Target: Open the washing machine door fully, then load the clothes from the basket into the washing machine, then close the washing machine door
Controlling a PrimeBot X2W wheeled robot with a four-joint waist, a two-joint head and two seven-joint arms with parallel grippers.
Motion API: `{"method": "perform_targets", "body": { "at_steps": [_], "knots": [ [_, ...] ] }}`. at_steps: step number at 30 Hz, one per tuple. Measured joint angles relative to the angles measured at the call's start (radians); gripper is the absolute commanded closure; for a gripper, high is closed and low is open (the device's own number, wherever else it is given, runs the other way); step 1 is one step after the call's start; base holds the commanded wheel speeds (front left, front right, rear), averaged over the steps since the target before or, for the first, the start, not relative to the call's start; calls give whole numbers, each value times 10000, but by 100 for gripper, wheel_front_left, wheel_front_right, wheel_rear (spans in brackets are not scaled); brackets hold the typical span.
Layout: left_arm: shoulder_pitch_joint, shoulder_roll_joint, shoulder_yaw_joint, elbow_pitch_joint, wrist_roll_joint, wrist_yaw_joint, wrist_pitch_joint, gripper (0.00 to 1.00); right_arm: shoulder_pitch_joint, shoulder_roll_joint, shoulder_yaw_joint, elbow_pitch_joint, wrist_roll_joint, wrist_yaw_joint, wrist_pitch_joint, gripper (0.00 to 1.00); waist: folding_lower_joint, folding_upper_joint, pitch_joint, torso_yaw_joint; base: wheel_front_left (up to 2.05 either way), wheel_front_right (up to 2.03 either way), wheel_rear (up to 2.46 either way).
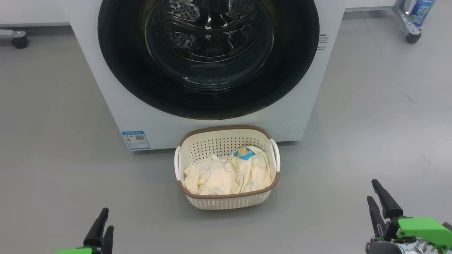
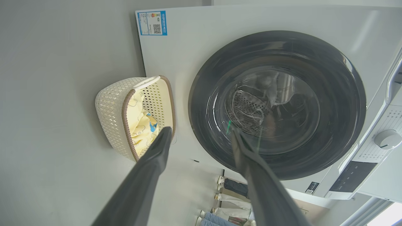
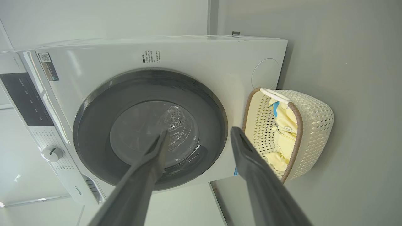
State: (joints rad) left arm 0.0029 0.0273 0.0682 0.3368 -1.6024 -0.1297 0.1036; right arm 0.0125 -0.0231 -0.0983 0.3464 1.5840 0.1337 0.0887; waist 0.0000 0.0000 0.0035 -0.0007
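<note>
Presently: step one, door-opening, not begun. Washing machine door (image 1: 208, 56) shut against washing machine (image 1: 106, 88). Clothes (image 1: 226, 173) in basket (image 1: 229, 203) on floor (image 1: 53, 141), just before it. Left hand (image 1: 107, 218), right hand (image 1: 372, 190): fingers apart, empty, well clear. Next: probably reach the door's edge and pull.

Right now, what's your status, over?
Left tool and right tool open, empty. Washing machine door shut. Clothes in basket, close under door.

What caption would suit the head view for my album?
Basket of yellow clothes sits before the shut washing machine door, left gripper and right gripper open at the bottom corners.
</note>
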Motion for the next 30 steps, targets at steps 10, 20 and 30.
{"method": "perform_targets", "body": {
  "at_steps": [10,20,30],
  "knots": [
    [-3,144,-146,-332,368,0,-259,0,-58,-4,222,-130,-637,0,-286,0,0,0,1,-15,0,0,0],
    [-78,589,-575,-581,959,0,-775,0,-233,-31,460,-305,-1745,0,-573,0,0,0,-7,-28,0,0,0],
    [-108,878,-813,-796,2052,0,-1047,0,-407,-75,723,-502,-3024,0,-899,0,0,0,-52,-43,0,0,0]
  ]
}}
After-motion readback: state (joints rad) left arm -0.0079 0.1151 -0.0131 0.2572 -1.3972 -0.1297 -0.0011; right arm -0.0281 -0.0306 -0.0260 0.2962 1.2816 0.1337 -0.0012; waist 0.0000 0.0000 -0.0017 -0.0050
